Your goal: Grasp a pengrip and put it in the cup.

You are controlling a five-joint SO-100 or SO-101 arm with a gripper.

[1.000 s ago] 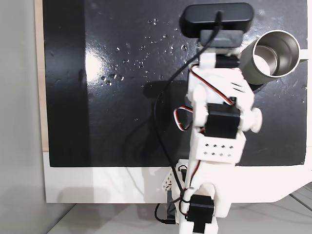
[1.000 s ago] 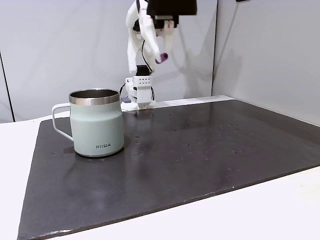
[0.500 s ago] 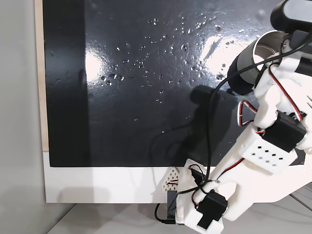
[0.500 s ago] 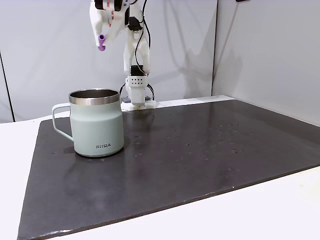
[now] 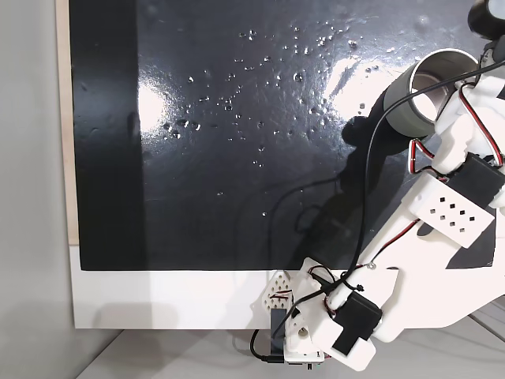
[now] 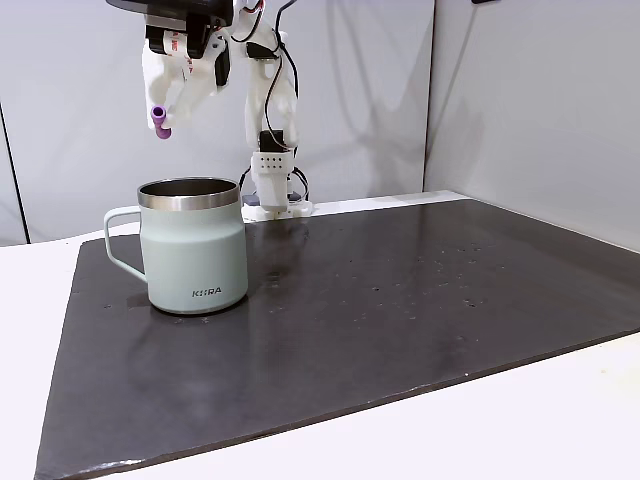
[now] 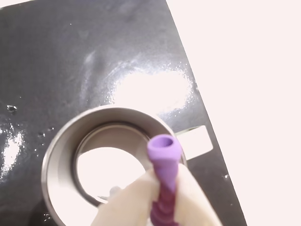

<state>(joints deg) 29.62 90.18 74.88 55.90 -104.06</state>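
Observation:
The pengrip (image 7: 164, 165) is a small purple tube pinched between my white fingers (image 7: 136, 200). In the wrist view its open end hangs over the right rim of the cup (image 7: 61, 155), whose shiny steel inside shows below. In a fixed view from the side, my gripper (image 6: 160, 118) holds the pengrip (image 6: 158, 119) in the air above the left part of the grey-green cup (image 6: 193, 250), a short way above the rim. From above, the arm reaches over the cup (image 5: 426, 91) at the mat's right edge.
A black mat (image 6: 400, 320) covers the table, with a white table edge (image 7: 254, 94) beyond it. The cup's handle (image 6: 115, 250) points left in the side view. The arm's base (image 6: 275, 195) stands behind the cup. Wires (image 5: 347, 213) hang over the mat.
The arm has swung from the mat's middle over to the cup, carrying the pengrip. In the last half second the pengrip came lower and further left in the side view.

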